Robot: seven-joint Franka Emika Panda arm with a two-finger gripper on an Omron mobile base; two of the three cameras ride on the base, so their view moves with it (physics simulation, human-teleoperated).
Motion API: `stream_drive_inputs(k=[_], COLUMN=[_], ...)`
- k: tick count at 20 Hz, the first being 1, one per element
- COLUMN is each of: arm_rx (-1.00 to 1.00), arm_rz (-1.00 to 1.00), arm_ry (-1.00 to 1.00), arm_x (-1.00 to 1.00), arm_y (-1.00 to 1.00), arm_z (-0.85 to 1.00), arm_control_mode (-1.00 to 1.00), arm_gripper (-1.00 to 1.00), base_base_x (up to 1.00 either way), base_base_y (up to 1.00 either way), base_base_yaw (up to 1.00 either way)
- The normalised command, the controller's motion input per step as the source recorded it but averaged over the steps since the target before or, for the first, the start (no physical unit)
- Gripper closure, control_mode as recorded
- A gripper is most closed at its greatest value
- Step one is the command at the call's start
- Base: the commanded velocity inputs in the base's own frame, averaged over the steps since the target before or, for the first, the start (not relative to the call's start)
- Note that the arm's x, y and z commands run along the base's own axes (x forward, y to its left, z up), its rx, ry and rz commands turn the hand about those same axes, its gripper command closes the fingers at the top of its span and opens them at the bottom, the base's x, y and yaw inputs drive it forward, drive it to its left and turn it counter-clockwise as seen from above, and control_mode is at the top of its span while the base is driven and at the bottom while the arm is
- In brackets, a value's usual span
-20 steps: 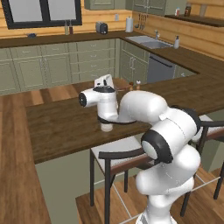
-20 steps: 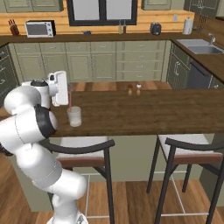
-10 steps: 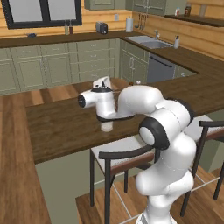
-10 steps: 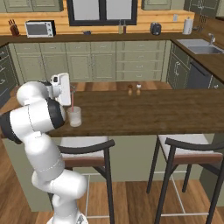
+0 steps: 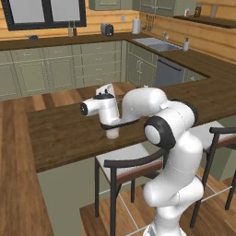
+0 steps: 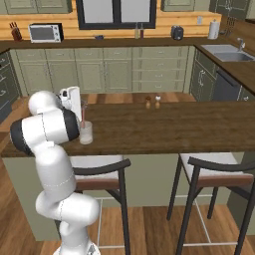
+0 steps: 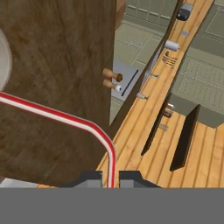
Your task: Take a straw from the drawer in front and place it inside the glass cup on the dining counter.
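Over glass cup, hand grips straw.

Walls: honey wood planks
Window: dark-framed, above back cabinets
Cabinets: sage green
Floor: plank wood
Seating: two dark-framed stools
Sink: right-hand counter

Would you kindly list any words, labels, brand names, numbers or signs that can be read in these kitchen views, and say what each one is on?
None: no readable text in any view.
The microwave, toaster and bottles on the back counter are too small to show markings.
The glass cup, straw and dining counter are plain.
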Motion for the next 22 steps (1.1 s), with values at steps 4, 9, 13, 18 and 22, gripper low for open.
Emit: stream_drive_inputs(k=[4, 9, 13, 18, 22], arm_rx=[0.0, 0.0, 0.0, 0.0, 0.0], arm_rz=[0.0, 0.0, 0.0, 0.0, 0.0], arm_ry=[0.0, 0.0, 0.0, 0.0, 0.02], arm_x=[0.15, 0.2, 0.26, 0.1, 0.02], arm_y=[0.06, 0.04, 0.01, 0.0, 0.01], arm_z=[-0.25, -0.25, -0.29, -0.16, -0.01], arm_control_mode=[-1.0, -1.0, -1.0, -1.0, -1.0], arm_gripper=[1.0, 1.0, 1.0, -1.0, -1.0], base_base_x=[0.0, 0.0, 0.0, 0.0, 0.0], base_base_y=[0.0, 0.0, 0.0, 0.0, 0.0], base_base_yaw=[0.0, 0.0, 0.0, 0.0, 0.0])
